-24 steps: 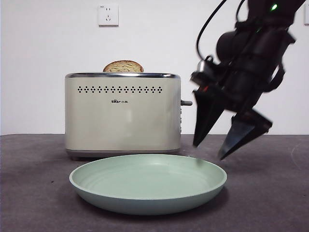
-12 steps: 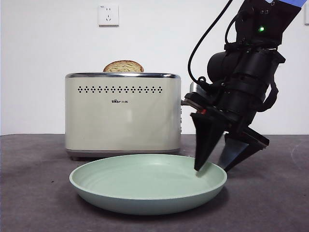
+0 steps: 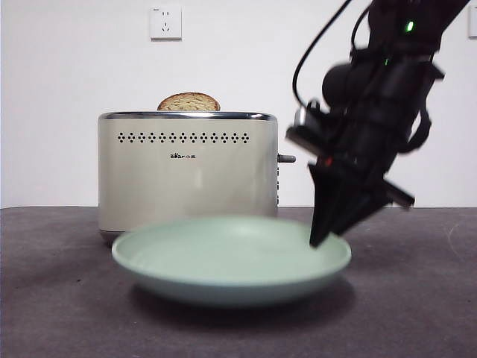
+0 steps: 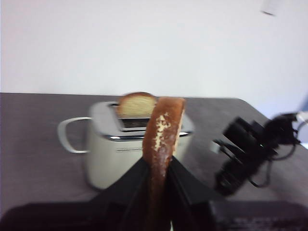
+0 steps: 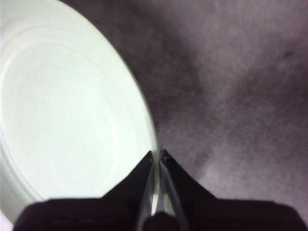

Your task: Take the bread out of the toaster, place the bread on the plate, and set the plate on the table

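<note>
Now right gripper (image 3: 322,237) pinching plate (image 3: 223,262) rim, plate lifted off table (image 3: 417,313); left gripper (image 4: 158,166) clamping bread (image 4: 162,137).

Lighting's soft and even, white wall bright, only a faint shadow under the plate (image 3: 231,257) on the desk (image 3: 59,298). Front view has motion blur on the plate; both wrist views are blurry (the right one washes out pale).

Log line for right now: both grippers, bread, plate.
left gripper: shut on bread, held high, clear of toaster | right gripper: shut on plate rim, plate lifted off table | other slice: in toaster
</note>
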